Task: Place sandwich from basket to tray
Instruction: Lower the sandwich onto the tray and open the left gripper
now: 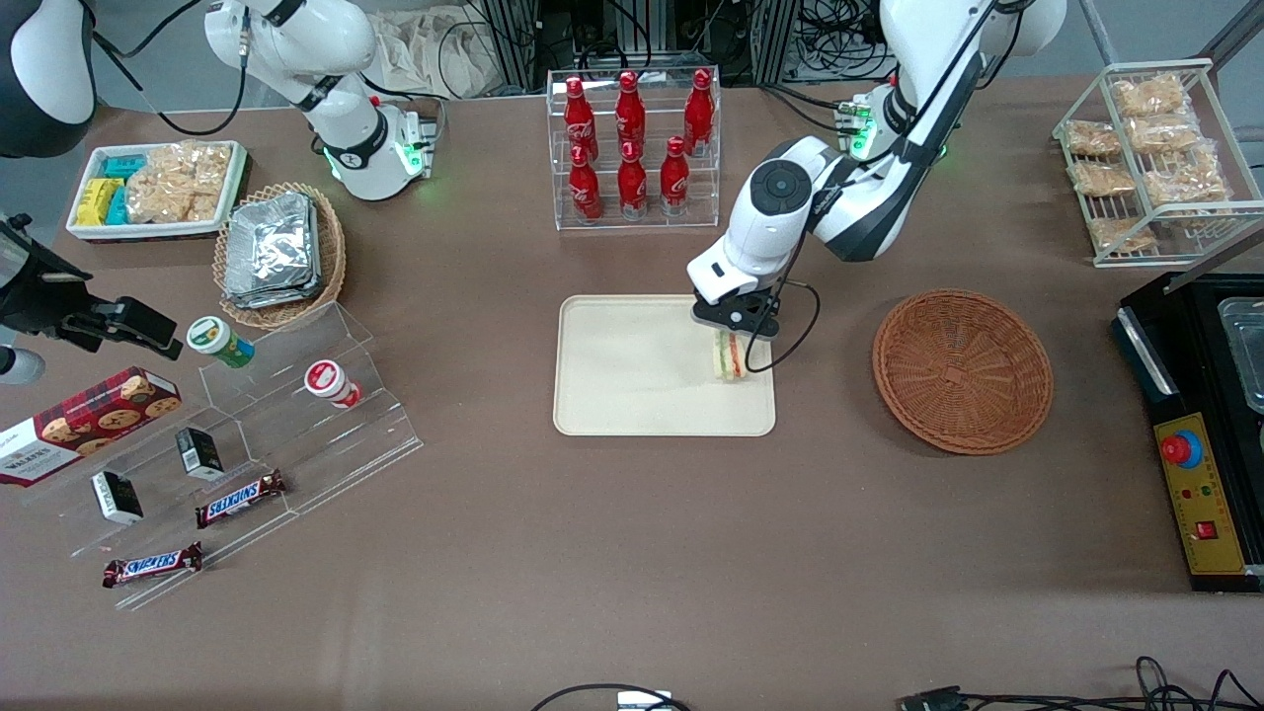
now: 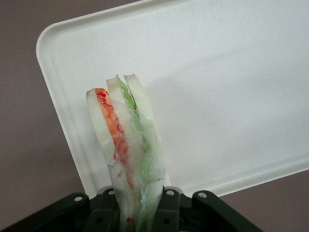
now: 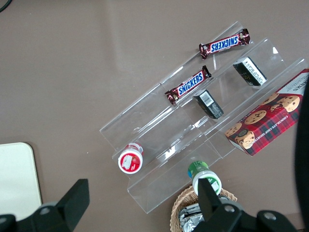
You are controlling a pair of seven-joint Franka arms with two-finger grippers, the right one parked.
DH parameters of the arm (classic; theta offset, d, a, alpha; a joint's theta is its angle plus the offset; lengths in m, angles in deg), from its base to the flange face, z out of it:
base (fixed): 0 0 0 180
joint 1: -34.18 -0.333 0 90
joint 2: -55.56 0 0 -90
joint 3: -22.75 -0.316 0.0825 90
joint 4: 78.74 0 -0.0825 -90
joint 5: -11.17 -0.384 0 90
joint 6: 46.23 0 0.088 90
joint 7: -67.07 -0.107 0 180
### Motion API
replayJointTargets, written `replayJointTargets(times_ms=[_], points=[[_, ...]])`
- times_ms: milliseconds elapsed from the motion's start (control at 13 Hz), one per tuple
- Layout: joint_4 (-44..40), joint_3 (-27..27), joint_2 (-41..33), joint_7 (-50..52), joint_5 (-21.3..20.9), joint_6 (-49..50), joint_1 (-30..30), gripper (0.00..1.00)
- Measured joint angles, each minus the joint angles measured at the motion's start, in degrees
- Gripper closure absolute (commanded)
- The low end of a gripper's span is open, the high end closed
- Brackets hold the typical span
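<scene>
Layout: sandwich over tray, basket beside it.
Tool holds the sandwich upright over the tray, at the edge nearest the basket; the basket sits on the desk toward the working arm's end.

The working left arm reaches in from its base toward the middle of the surface, its upper links slanting down and forward, the large round white joint turned toward the front camera. From there the wrist bends down, so the black pincer points at the surface. The pincer hangs low over the tray's end nearest the working arm. Its fingers are closed on the sandwich, which stands on edge between them, filling layers showing. A black cable loops from the wrist beside the pincer.
</scene>
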Motion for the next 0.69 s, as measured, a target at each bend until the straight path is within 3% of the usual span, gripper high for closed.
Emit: replayJointTargets(times_ms=[385,692], points=[[-1.67,-0.56,5.17,-0.04,-3.55,-1.26,-0.02,0.83],[-2.06,-0.68,6.31,-0.07,-3.71,-1.26,-0.03,0.80]])
